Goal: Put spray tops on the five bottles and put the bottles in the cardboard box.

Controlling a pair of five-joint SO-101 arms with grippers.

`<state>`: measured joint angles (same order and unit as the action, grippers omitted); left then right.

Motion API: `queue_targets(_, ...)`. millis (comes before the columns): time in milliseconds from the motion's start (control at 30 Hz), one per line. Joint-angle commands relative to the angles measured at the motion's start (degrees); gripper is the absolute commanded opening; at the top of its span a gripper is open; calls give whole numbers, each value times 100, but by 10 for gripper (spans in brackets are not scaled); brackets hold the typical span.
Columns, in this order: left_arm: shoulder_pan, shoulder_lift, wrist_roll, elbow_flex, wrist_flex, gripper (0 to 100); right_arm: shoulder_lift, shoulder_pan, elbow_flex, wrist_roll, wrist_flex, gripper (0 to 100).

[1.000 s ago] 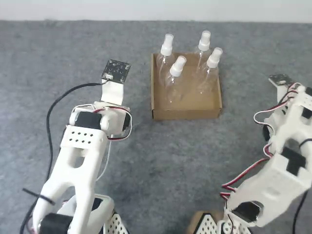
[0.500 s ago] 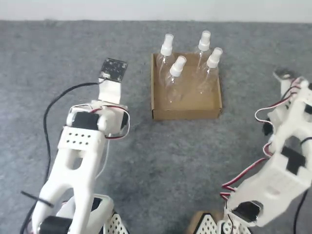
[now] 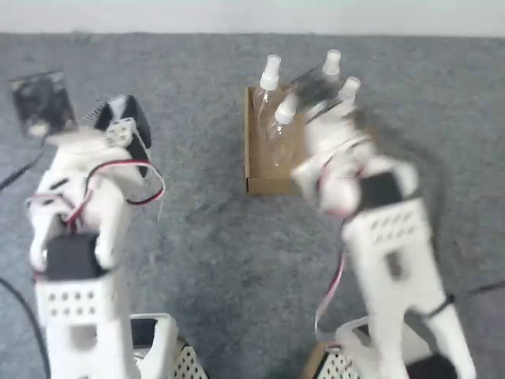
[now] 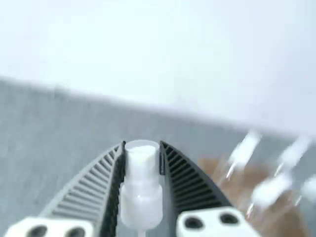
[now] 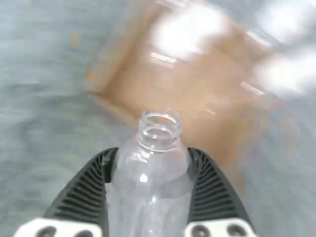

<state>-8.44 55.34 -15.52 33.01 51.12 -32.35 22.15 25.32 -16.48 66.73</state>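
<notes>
Looked like the capping step on bottle five, by my read: four done, one open, one top in hand.

Had right gripper point(image 5: 153, 154) clamped on the shoulder of the uncapped bottle point(image 5: 157, 190), low centre of right wrist frame. Read its long axis as running along the fingers, open neck pointing away from the wrist, toward frame top.

Had left gripper point(image 4: 141, 150) clamped on the spray top point(image 4: 141, 192), low centre of left wrist frame. Same story: long axis along the fingers, head out at the tips, collar back toward the wrist.

Found the cardboard box point(image 5: 163, 84) just past the bottle neck, upper centre. In high view, spotted right arm point(image 3: 387, 229) centre right, overlapping the box's right half, and left arm point(image 3: 79, 205) at frame left, well apart from it.

Counted four capped bottles point(image 3: 271, 75) upright in the box, upper centre, long axes vertical, tops pointing up.

Judged next move to need: both axes brought in line, collar end turned to face the open neck, then seated and twisted. Expected boxing only after that. Couldn't tell through the blur how far off-line the two parts sat.
</notes>
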Motion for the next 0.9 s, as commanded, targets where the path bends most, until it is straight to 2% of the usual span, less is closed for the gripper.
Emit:
queue_targets(0, -62, 598, -422, -277, -457, 10, -1305, 1341, 1829, 334, -1648, 6)
queue_targets(133, 44, 897, -1029, -259, -598, 10, -2053, 1930, 3068, 369, -2853, 6)
queue_targets(300, 782, 703, -1160, -259, -844, 10, -2721, 2352, 4088, 343, -3758, 6)
queue_targets(500, 1169, 466, -1169, -365, -1029, 10, -2853, 2369, 4273, 369, -3793, 6)
queue_targets(600, 1178, 440, -1222, -409, -712, 10, -2800, 2369, 4281, 378, -3793, 6)
queue_targets(733, 1187, 466, -1635, -418, -176, 10, -2782, 2360, 4281, 369, -3793, 6)
queue_targets(867, 1451, 448, -1714, -163, -211, 10, -2835, 2360, 4360, 352, -3811, 6)
